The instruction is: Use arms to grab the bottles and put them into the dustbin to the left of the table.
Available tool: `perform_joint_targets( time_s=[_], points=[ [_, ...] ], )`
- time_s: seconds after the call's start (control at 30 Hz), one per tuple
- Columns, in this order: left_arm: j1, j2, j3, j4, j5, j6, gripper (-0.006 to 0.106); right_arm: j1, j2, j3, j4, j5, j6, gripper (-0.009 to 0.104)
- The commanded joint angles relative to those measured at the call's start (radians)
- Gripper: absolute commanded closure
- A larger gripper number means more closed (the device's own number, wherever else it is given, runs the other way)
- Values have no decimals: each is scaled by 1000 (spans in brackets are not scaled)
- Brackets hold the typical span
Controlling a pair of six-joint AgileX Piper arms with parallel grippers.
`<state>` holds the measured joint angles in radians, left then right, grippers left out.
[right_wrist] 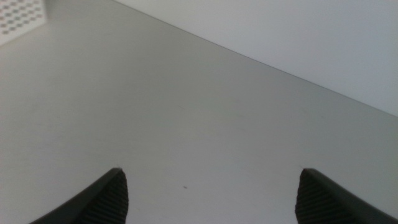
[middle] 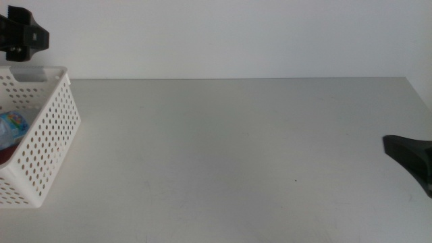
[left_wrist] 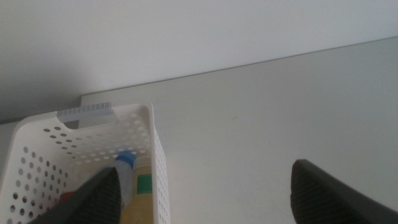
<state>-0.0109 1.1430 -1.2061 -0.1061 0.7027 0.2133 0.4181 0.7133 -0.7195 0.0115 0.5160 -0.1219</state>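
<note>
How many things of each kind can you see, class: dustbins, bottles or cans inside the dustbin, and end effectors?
Dustbin: 1
Water bottle: 1
Yellow tea bottle: 1
Red item, mostly hidden in the dustbin: 1
End effectors, left end effector and right end effector: 2
Total: 6

The left gripper (middle: 23, 35) hung high at the far left, its jaws spread wide apart. The right gripper (middle: 410, 159) moved low at the right edge, jaws likewise parted.

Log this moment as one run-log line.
left gripper open above dustbin | right gripper open, moving at table right edge | bottles inside dustbin
</note>
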Motion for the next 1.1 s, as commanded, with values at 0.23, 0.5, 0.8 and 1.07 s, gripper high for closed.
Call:
perform_joint_targets(
  time_s=[0.23,0.5,0.8,1.07],
  points=[
    [-28,-207,134,-10,-181,-15,7,-313,-368,242,-1,-62,-5,17],
    [-106,-502,474,106,-216,-15,7,-416,-595,412,9,-64,-5,17],
    [-105,-891,838,130,-218,-14,7,-416,-715,552,9,-88,-5,17],
    [-54,-1109,1082,129,-328,-7,7,-416,-740,589,9,-98,-5,17]
  ],
)
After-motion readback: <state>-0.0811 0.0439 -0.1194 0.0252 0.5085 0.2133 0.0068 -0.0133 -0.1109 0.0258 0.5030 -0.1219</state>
